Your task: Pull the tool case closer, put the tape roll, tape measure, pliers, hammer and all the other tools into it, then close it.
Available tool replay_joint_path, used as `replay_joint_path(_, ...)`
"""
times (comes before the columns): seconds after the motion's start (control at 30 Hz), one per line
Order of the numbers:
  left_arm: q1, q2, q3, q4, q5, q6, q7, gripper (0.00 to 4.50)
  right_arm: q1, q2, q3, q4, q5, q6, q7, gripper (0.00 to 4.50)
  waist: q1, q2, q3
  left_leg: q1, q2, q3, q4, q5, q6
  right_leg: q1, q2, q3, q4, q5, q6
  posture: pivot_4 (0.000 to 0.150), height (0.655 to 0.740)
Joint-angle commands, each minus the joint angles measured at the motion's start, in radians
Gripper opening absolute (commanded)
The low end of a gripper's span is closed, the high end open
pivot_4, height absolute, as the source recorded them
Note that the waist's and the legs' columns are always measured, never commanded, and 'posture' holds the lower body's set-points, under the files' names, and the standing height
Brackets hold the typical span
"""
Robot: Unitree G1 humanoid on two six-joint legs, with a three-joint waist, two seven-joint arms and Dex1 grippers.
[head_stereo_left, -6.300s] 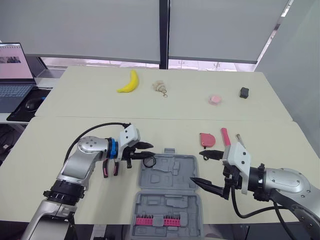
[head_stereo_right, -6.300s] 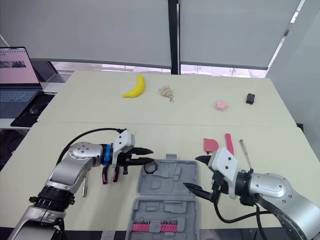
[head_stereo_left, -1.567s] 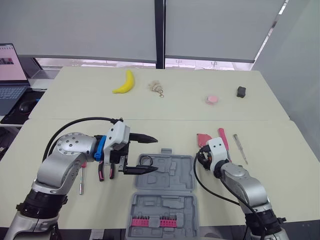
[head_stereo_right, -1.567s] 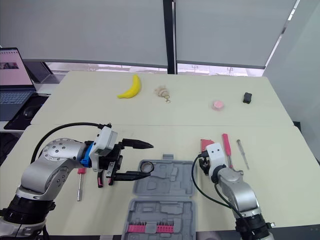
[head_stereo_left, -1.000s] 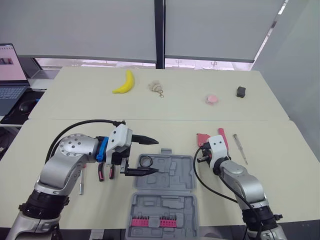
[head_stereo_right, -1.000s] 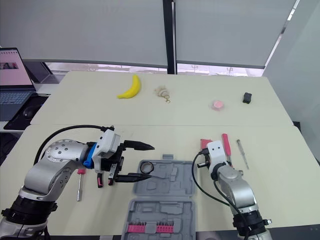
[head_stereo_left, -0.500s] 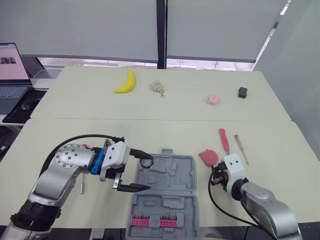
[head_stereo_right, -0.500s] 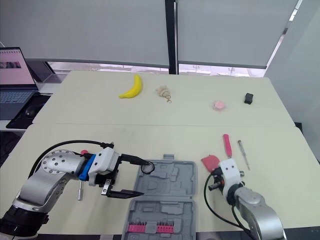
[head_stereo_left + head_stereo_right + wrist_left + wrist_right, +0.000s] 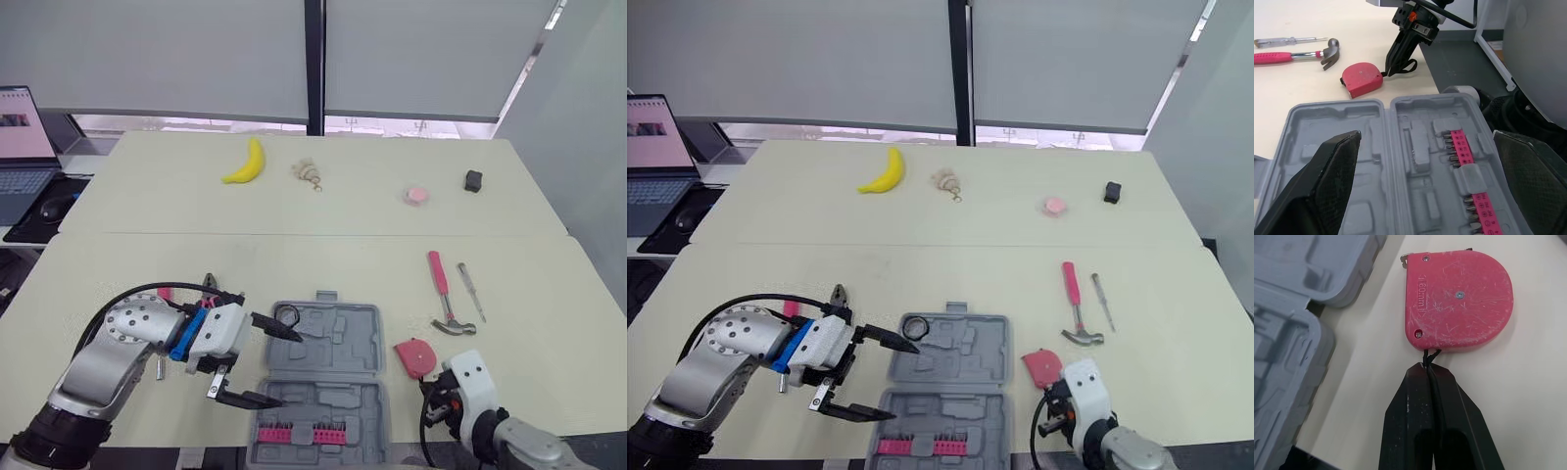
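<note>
Update: big change vs a few secs back is the tape roll (image 9: 286,314). The left gripper (image 9: 271,364) was carrying it over the tool case (image 9: 338,338), and now it's lying in the far-left corner of the tray, so that one's done imo. Left jaws are wide apart and empty, hovering over the case's left side.

Other change: the tape measure (image 9: 1459,298) was up by the hammer (image 9: 439,289) and now sits just beside the case's right edge, nearer the robot. It's still on the table, not in yet. The right gripper (image 9: 1429,372) is pinched tight on its black wrist cord, so it looks like it's getting dragged by the strap. My guess is the next bit is letting go of the cord beside the case; in a lift, a thin cord could let it swing or slip.

The case itself looks abt where it was, open flat.

Count:
- 1 tool case w/ 2 pink bit strips (image 9: 299,433) in the near half
- 1 tape roll (in)
- 1 tape measure
- 1 hammer
- 1 slim screwdriver (image 9: 470,291) right next to the hammer
- 1 pliers (image 9: 838,295), mostly hidden behind the left arm
- 1 pink-handled driver (image 9: 789,309) there too

So 1 in, 5 out, and the lid isn't shut yet. Far table has 1 banana (image 9: 245,163) + 3 small bits, not part of the job.
</note>
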Motion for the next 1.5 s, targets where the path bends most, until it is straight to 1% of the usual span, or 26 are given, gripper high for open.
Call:
replay_joint_path(0.03, 0.005, 0.011, -0.003, -0.011, -0.009, -0.04, -0.029, 4.5, 0.04, 0.009, 0.018, -0.071, 0.017, 0.004, -0.017, 0.01, 0.0, 0.0, 0.0, 0.0, 0.0, 0.0, 0.0, 0.0, 0.0, 0.0, 0.0, 0.0, 0.0, 0.0, -0.001, 0.15, 0.74)
replay_joint_path(0.2, 0.004, 0.002, -0.009, -0.017, -0.016, -0.055, -0.039, 4.5, 0.081, 0.009, 0.052, -0.099, 0.023, 0.01, -0.031, 0.01, 0.0, 0.0, 0.0, 0.0, 0.0, -0.001, 0.0, 0.0, 0.0, 0.0, 0.0, 0.0, 0.0, -0.001, -0.001, 0.15, 0.74)
replay_joint_path(0.53, -0.012, -0.009, -0.018, -0.026, -0.025, -0.039, -0.016, 4.5, 0.069, 0.005, 0.072, -0.077, 0.04, 0.021, -0.043, 0.01, 0.0, 0.0, 0.0, 0.0, 0.0, -0.001, 0.0, 0.0, 0.0, 0.0, 0.0, 0.0, 0.0, -0.001, -0.001, 0.15, 0.74)
replay_joint_path(0.67, -0.018, -0.011, -0.022, -0.027, -0.025, -0.038, -0.011, 4.5, 0.05, 0.03, 0.031, -0.076, 0.067, 0.051, -0.043, 0.01, 0.0, 0.0, 0.0, 0.0, 0.0, -0.002, 0.0, 0.0, 0.0, 0.0, 0.0, 0.0, 0.0, -0.001, -0.001, 0.15, 0.74)
replay_joint_path(0.7, -0.018, -0.01, -0.023, -0.029, -0.025, -0.038, -0.01, 4.5, 0.051, 0.031, 0.017, -0.087, 0.078, 0.065, -0.038, 0.42, 0.0, 0.0, 0.0, 0.0, 0.0, -0.002, 0.0, 0.0, 0.0, 0.0, 0.0, 0.0, 0.0, -0.001, -0.001, 0.15, 0.74)
replay_joint_path(0.73, -0.018, -0.01, -0.023, -0.031, -0.027, -0.036, -0.009, 4.5, 0.059, 0.018, 0.0, -0.11, 0.094, 0.084, -0.025, 0.58, 0.0, 0.0, 0.0, 0.0, 0.0, -0.002, 0.0, 0.0, 0.0, 0.0, 0.0, -0.001, 0.0, -0.001, -0.001, 0.15, 0.74)
replay_joint_path(0.83, -0.016, -0.008, -0.021, -0.038, -0.032, -0.029, -0.007, 4.5, 0.091, -0.066, -0.05, -0.19, 0.154, 0.123, 0.037, 1.32, 0.0, 0.0, 0.0, -0.001, 0.0, -0.002, 0.0, 0.0, 0.0, 0.0, -0.001, 0.0, 0.0, -0.001, 0.0, 0.15, 0.74)
replay_joint_path(0.9, -0.014, -0.007, -0.02, -0.042, -0.034, -0.024, -0.004, 4.5, 0.094, -0.226, -0.068, -0.201, 0.202, 0.06, 0.118, 1.8, -0.001, 0.0, 0.0, -0.001, 0.0, -0.002, 0.0, 0.0, 0.0, 0.001, -0.001, 0.0, 0.0, -0.001, 0.0, 0.15, 0.74)
replay_joint_path(0.97, -0.013, -0.006, -0.019, -0.047, -0.04, -0.017, 0.0, 4.5, 0.085, -0.391, -0.129, -0.201, 0.248, -0.042, 0.223, 2.35, -0.003, 0.0, 0.0, 0.0, -0.001, 0.0, 0.0, 0.0, 0.0, 0.001, -0.001, -0.001, 0.0, 0.0, 0.002, 0.15, 0.74)
replay_joint_path(1.0, -0.013, -0.005, -0.018, -0.05, -0.043, -0.015, 0.002, 4.5, 0.077, -0.468, -0.16, -0.201, 0.23, -0.106, 0.286, 2.6, -0.002, 0.0, 0.0, 0.0, -0.002, 0.001, 0.001, 0.0, 0.0, 0.001, -0.001, -0.001, 0.0, 0.0, 0.004, 0.15, 0.74)
replay_joint_path(1.07, -0.014, -0.005, -0.018, -0.053, -0.047, -0.011, 0.006, 4.5, 0.056, -0.579, -0.209, -0.179, 0.166, -0.245, 0.406, 3.15, -0.001, 0.0, 0.0, 0.0, -0.002, 0.0, 0.003, 0.0, 0.0, 0.002, 0.0, -0.001, 0.0, 0.001, 0.005, 0.15, 0.74)
replay_joint_path(1.1, -0.016, -0.006, -0.018, -0.054, -0.048, -0.009, 0.007, 4.5, 0.039, -0.608, -0.224, -0.141, 0.141, -0.318, 0.453, 3.38, 0.0, 0.0, 0.0, 0.0, -0.001, -0.001, 0.005, 0.0, 0.0, 0.002, 0.0, -0.001, 0.0, 0.001, 0.005, 0.15, 0.74)
replay_joint_path(1.2, -0.019, -0.006, -0.017, -0.06, -0.048, -0.002, 0.011, 4.5, -0.024, -0.659, -0.205, 0.033, 0.05, -0.556, 0.565, 4.4, 0.001, 0.0, 0.0, 0.0, -0.001, -0.002, 0.007, 0.0, 0.0, 0.004, 0.002, -0.001, 0.0, 0.0, 0.004, 0.15, 0.74)
replay_joint_path(1.23, -0.017, -0.005, -0.017, -0.064, -0.048, 0.0, 0.013, 4.5, -0.059, -0.661, -0.18, 0.098, 0.02, -0.626, 0.59, 4.48, 0.002, 0.0, 0.0, 0.0, -0.001, -0.002, 0.008, 0.0, 0.0, 0.004, 0.002, -0.001, 0.0, -0.001, 0.002, 0.15, 0.74)
replay_joint_path(1.3, -0.013, -0.005, -0.016, -0.076, -0.049, 0.004, 0.019, 4.5, -0.13, -0.66, -0.12, 0.21, -0.043, -0.758, 0.635, 4.48, 0.002, -0.001, 0.001, 0.0, -0.002, -0.002, 0.008, 0.0, 0.0, 0.004, 0.002, -0.001, 0.0, -0.001, 0.002, 0.15, 0.74)
replay_joint_path(1.43, -0.007, -0.004, -0.013, -0.104, -0.056, 0.02, 0.034, 4.5, -0.265, -0.626, -0.004, 0.364, -0.123, -0.901, 0.691, 4.48, 0.002, 0.0, 0.001, 0.0, -0.002, -0.001, 0.008, 0.0, 0.0, 0.003, 0.001, -0.001, 0.0, 0.002, 0.006, 0.15, 0.74)
replay_joint_path(1.5, 0.001, -0.001, -0.012, -0.117, -0.059, 0.023, 0.035, 4.5, -0.307, -0.614, 0.042, 0.414, -0.147, -0.931, 0.714, 4.48, 0.002, 0.001, 0.001, 0.0, -0.002, -0.001, 0.008, 0.0, 0.0, 0.004, 0.002, -0.001, 0.0, 0.003, 0.005, 0.15, 0.74)
